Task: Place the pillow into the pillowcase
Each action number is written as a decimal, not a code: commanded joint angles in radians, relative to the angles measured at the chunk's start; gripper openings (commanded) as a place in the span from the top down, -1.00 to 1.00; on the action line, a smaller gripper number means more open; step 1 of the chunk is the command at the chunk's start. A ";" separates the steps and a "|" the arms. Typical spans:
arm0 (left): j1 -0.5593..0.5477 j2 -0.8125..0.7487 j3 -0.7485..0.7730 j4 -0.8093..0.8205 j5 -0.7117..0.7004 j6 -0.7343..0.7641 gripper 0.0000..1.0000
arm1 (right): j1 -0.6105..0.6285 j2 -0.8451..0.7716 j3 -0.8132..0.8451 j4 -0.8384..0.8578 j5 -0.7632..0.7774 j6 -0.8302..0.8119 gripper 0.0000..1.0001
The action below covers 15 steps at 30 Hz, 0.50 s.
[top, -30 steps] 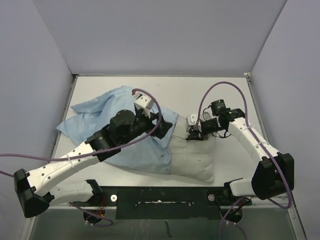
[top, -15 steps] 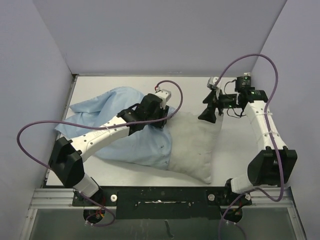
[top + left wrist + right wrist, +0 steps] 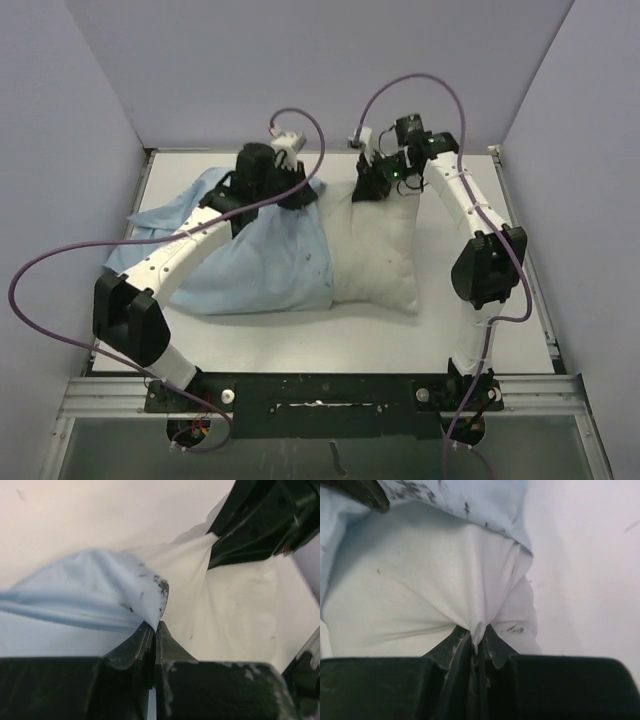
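The off-white pillow [image 3: 383, 255] lies mid-table with its left part inside the light-blue pillowcase [image 3: 255, 265]. At the far edge of the case's opening, my left gripper [image 3: 304, 195] is shut on a fold of the pillowcase [image 3: 100, 595], close-up at the left gripper [image 3: 156, 626], with the pillow [image 3: 240, 610] to its right. My right gripper [image 3: 364, 190] is shut on the pillow's far edge. In the right wrist view the right gripper [image 3: 478, 632] pinches a tuft of the pillow [image 3: 410, 590], and the pillowcase [image 3: 470, 497] covers its far part.
Grey walls [image 3: 320, 70] close the table [image 3: 300, 340] at the back and both sides. Purple cables [image 3: 410, 90] arch over both wrists. The two grippers stand close together near the back wall. The arms' bases and a metal rail [image 3: 320, 395] line the near edge.
Both arms have swung toward the back wall. The pillow and pillowcase now lie farther back and straighter. The left gripper closed on the pillowcase; the right opened, then shut on the pillow's far edge.
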 commanded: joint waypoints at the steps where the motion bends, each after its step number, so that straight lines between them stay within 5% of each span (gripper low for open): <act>1: 0.056 -0.015 0.335 0.231 0.145 0.008 1.00 | 0.020 -0.126 0.426 0.193 0.096 0.103 1.00; 3: 0.048 -0.063 0.358 0.318 0.152 0.033 1.00 | 0.033 -0.199 0.435 0.283 0.178 0.079 1.00; 6: 0.015 -0.202 0.192 0.504 0.121 0.078 1.00 | 0.067 -0.354 0.241 0.364 0.286 -0.091 1.00; 10: -0.059 -0.342 -0.213 0.629 0.049 0.107 1.00 | 0.109 -0.550 -0.306 0.481 0.358 -0.334 1.00; 15: -0.174 -0.315 -0.635 0.796 -0.037 0.005 1.00 | 0.176 -0.671 -0.891 0.624 0.409 -0.559 1.00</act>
